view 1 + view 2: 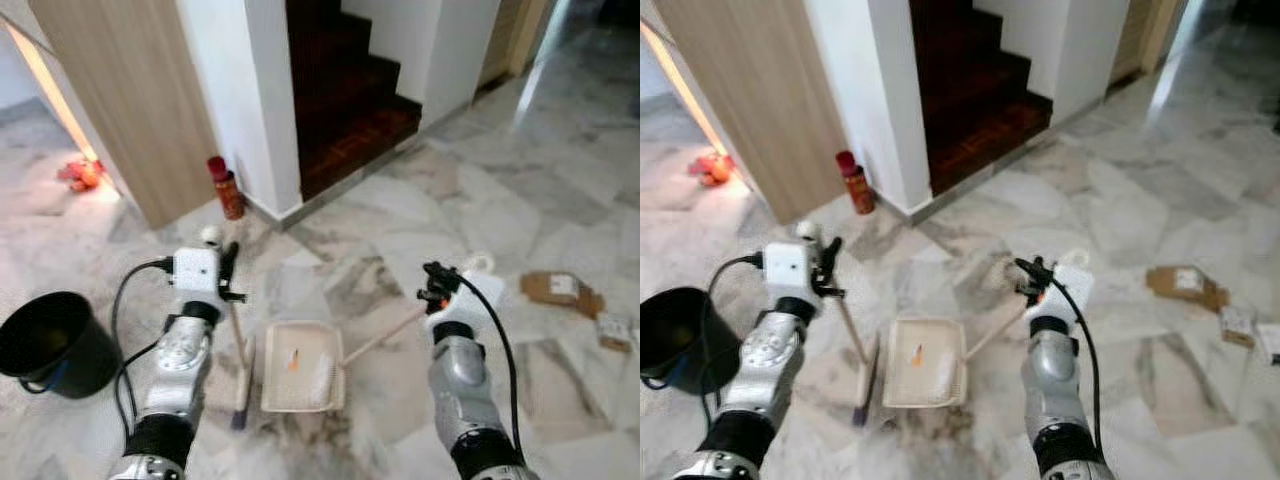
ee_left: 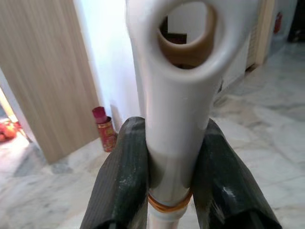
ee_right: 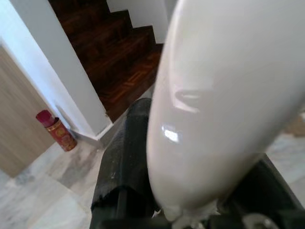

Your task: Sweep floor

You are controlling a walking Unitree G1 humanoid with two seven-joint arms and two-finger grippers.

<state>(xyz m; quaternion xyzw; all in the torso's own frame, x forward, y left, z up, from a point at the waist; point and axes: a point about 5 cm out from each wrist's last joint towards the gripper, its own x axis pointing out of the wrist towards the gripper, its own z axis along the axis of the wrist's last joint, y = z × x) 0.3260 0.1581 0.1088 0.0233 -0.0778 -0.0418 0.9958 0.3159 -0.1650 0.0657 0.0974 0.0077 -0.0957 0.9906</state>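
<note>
Two grippers clamped: left gripper (image 2: 167, 181) on glossy white broom handle (image 2: 176, 95), right gripper (image 3: 190, 191) on dustpan handle (image 1: 385, 335). Flat cream dustpan (image 1: 300, 380) rests on marble floor (image 1: 560, 180); its contents are indistinct.

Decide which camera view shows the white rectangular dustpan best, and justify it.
The left eye view: the white rectangular dustpan lies whole on the marble floor, with debris inside. The right eye view shows it too, slightly smaller. The right wrist view shows just its handle, the left wrist view none of it.

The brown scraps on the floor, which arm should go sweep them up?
Left, probably: its tool grips the broom. The right tool holds the dustpan, though the scraps lie on the right.
</note>
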